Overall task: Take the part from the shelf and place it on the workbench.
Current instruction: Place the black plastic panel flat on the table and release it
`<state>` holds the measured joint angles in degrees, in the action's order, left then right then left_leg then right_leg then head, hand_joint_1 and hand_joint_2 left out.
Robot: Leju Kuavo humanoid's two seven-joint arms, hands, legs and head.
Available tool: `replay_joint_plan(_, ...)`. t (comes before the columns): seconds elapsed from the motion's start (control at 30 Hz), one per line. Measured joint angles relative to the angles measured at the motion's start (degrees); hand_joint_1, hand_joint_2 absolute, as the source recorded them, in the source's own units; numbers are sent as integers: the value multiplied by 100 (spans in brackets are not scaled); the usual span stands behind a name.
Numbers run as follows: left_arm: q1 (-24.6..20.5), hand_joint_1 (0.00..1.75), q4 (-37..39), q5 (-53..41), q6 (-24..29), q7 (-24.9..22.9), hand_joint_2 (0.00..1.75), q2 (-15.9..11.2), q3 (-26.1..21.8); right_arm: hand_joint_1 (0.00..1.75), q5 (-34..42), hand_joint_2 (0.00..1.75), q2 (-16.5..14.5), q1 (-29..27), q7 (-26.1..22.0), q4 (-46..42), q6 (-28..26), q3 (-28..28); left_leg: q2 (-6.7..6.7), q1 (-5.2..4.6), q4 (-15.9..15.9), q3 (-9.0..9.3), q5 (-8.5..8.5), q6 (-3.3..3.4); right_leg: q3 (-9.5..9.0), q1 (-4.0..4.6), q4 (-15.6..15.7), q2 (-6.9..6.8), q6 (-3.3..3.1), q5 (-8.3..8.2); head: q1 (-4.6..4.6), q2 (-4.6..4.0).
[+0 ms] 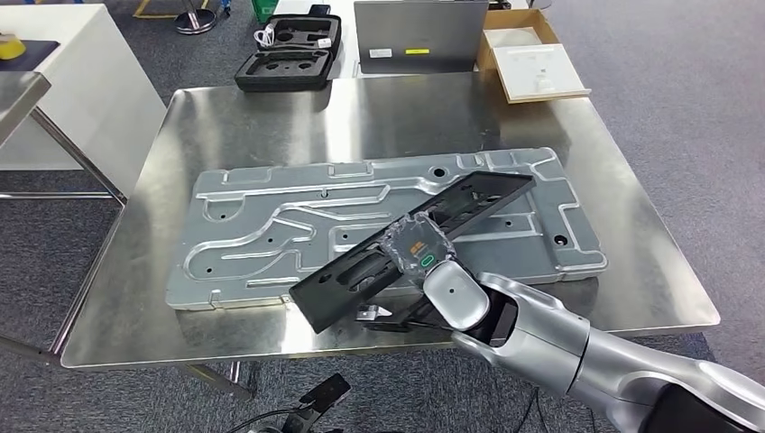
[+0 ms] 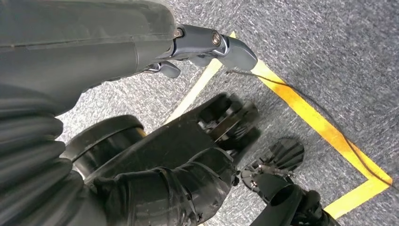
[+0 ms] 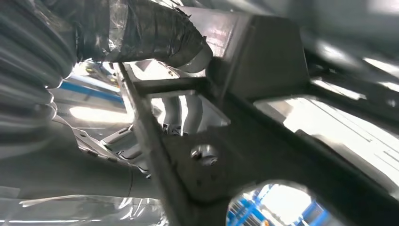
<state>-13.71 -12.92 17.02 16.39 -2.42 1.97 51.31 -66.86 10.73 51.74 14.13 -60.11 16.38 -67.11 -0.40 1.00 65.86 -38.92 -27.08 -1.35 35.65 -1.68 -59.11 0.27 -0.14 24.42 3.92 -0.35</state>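
The right hand (image 1: 424, 271) grips the part (image 1: 410, 248), a long black frame, near its middle, with the fingers closed around it (the right wrist view shows the frame (image 3: 244, 141) very close to that hand). The part is above the workbench (image 1: 361, 108), over the grey stamped plate (image 1: 271, 216) that lies there. Its long axis runs diagonally: the near end points to the robot's left and toward the table's front edge, the far end points to the right and away. I judge that it is held a little tilted and maybe not yet resting flat, but I cannot tell if it touches the plate.

The left hand (image 2: 207, 47) hangs beside the body above the carpet and holds nothing; its fingers look loosely apart. So the right hand is clearly the nearer one, and lowering the part depends on keeping this diagonal axis over the plate.
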Motion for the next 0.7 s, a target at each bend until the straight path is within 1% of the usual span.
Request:
replay_joint_plan(0.03,-2,0,1,5,11,4,175,3,0,129,-7,175,29,10,75,42,-8,5,-3,-5,-359,183,124,6,2,-1,-9,2,36,8,2,0)
replay_joint_plan(0.07,-4,0,1,10,22,5,175,6,1,129,-16,175,64,24,147,83,-15,13,-7,-12,-599,307,186,28,5,2,-12,4,76,11,2,0)
replay_joint_plan(0.1,-4,0,2,14,30,6,175,9,1,129,-31,175,103,40,217,123,-24,22,-12,-27,-703,358,186,60,8,11,-8,7,119,9,3,0)
replay_joint_plan(0.13,-2,0,2,17,36,6,175,14,1,129,-48,175,152,58,286,164,-37,37,-17,-46,-708,368,179,104,8,16,6,12,162,2,4,0)
replay_joint_plan(0.17,-2,0,2,19,39,6,175,15,1,129,-71,175,211,74,362,202,-62,63,-17,-44,-717,367,190,154,6,9,16,13,202,0,2,0)
replay_joint_plan(0.2,-1,0,2,20,42,6,175,17,1,129,-101,175,288,91,449,237,-100,105,-15,-41,-734,375,202,200,21,3,-14,10,235,27,1,0)
replay_joint_plan(0.23,-2,0,2,20,44,6,175,19,1,129,-138,175,363,109,543,265,-153,158,-11,-39,-751,384,214,246,69,-2,-117,6,256,101,-2,0)
replay_joint_plan(0.27,-3,0,3,19,46,6,175,20,1,129,-186,175,446,128,648,289,-216,222,-4,-37,-769,394,226,293,173,0,-345,1,267,232,-4,0)
replay_joint_plan(0.33,0,0,4,19,53,7,175,26,1,129,-301,175,607,149,858,314,-339,353,4,-55,-769,397,220,352,507,21,-1061,-4,267,569,-4,0)
replay_joint_plan(0.37,2,0,4,20,55,7,175,28,1,129,-346,175,673,152,935,322,-379,403,6,-64,-768,398,216,369,653,29,-1366,-4,267,689,-3,0)
replay_joint_plan(0.4,4,0,4,20,56,8,175,31,1,129,-375,175,718,150,983,325,-401,435,5,-70,-767,398,214,377,746,34,-1554,-3,268,753,-3,0)
replay_joint_plan(0.43,5,0,4,20,57,9,175,31,1,129,-388,175,738,148,1005,327,-409,449,5,-73,-766,398,212,381,786,36,-1630,-3,268,772,-3,0)
replay_joint_plan(0.5,10,0,4,20,57,13,175,31,1,129,-411,175,777,141,1034,331,-420,473,2,-78,-762,399,210,386,821,40,-1682,-3,265,760,-3,0)
replay_joint_plan(0.53,18,0,5,20,57,16,175,31,1,129,-438,175,831,133,1063,336,-432,510,-1,-84,-754,401,204,390,824,47,-1655,-3,255,695,-4,0)
replay_joint_plan(0.63,42,0,5,170,-118,305,175,37,0,129,-566,175,1133,100,1257,346,-531,775,-7,-143,-675,390,126,348,296,120,-416,-8,143,98,1,0)
replay_joint_plan(0.67,45,0,4,244,-208,469,175,39,-1,129,-592,175,1227,74,1309,345,-549,873,-7,-155,-663,388,107,325,129,143,-51,-10,107,-37,3,0)
replay_joint_plan(0.7,50,0,4,289,-263,596,175,39,-2,129,-599,175,1291,40,1323,344,-537,943,-9,-158,-674,394,105,309,126,130,-41,-11,93,-42,5,0)
